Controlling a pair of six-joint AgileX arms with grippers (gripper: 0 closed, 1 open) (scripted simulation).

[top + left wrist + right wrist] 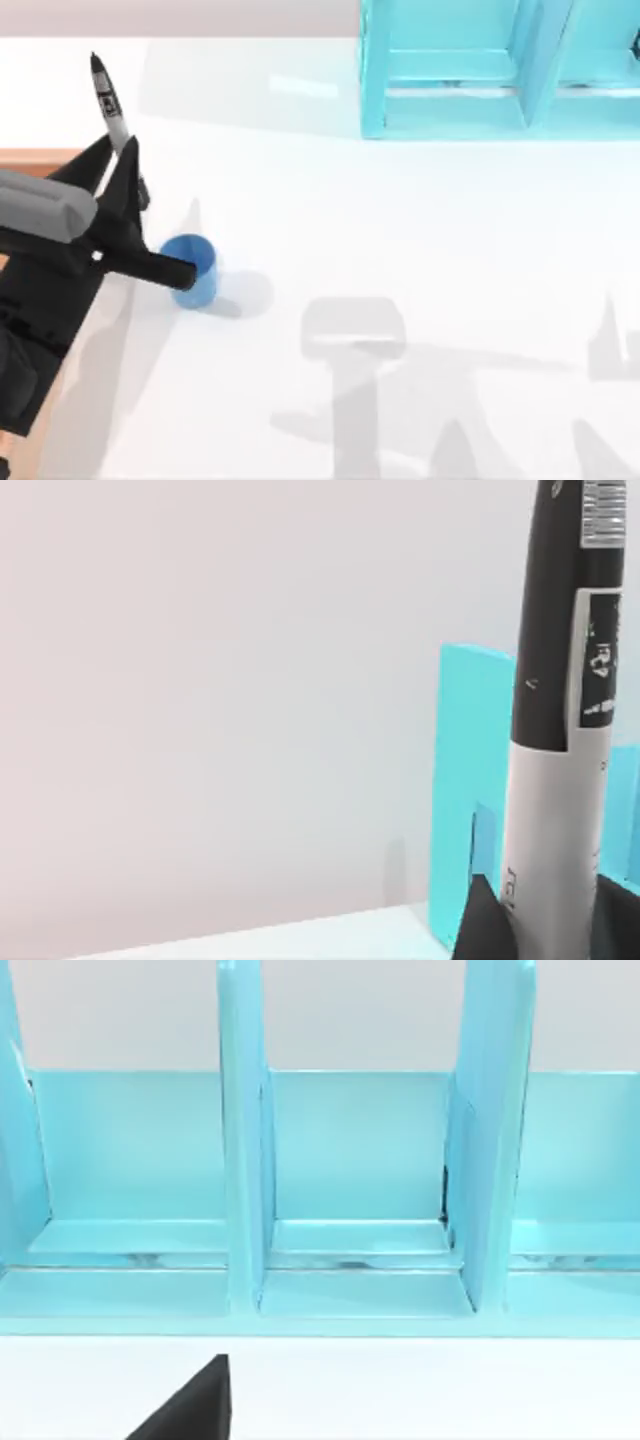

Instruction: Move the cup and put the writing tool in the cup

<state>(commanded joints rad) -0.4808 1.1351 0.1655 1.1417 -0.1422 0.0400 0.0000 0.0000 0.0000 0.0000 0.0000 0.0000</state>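
From above, the left gripper [122,160] sits at the table's [420,240] left side with its dark fingers closed on the marker [108,102]. The pen juts out past the fingertips toward the far edge, black tip outermost and a pale labelled band nearer the fingers. Just beside the gripper, toward the near side, the cup [190,270] stands upright on the white top: a small blue tumbler with a round rim, partly crossed by a black part of the arm. Whether that part touches the cup is hard to tell. A turquoise rack [500,70] with upright dividers stands at the far right.

The left wrist view brings the marker [560,730] close: a smooth cylinder, glossy black along its farther stretch with a barcode and white print, grey-white nearer the fingers. Dark fingers [485,925] bracket it on both sides, clamped on the barrel. Behind it rise a turquoise panel [470,780] and a plain pale wall.

The right wrist view faces the rack [350,1190] head-on, its flat, glossy partitions forming open bays on the white table [420,1390]. One black finger [195,1405] of the right gripper pokes in at the edge; I cannot tell how its jaws stand.
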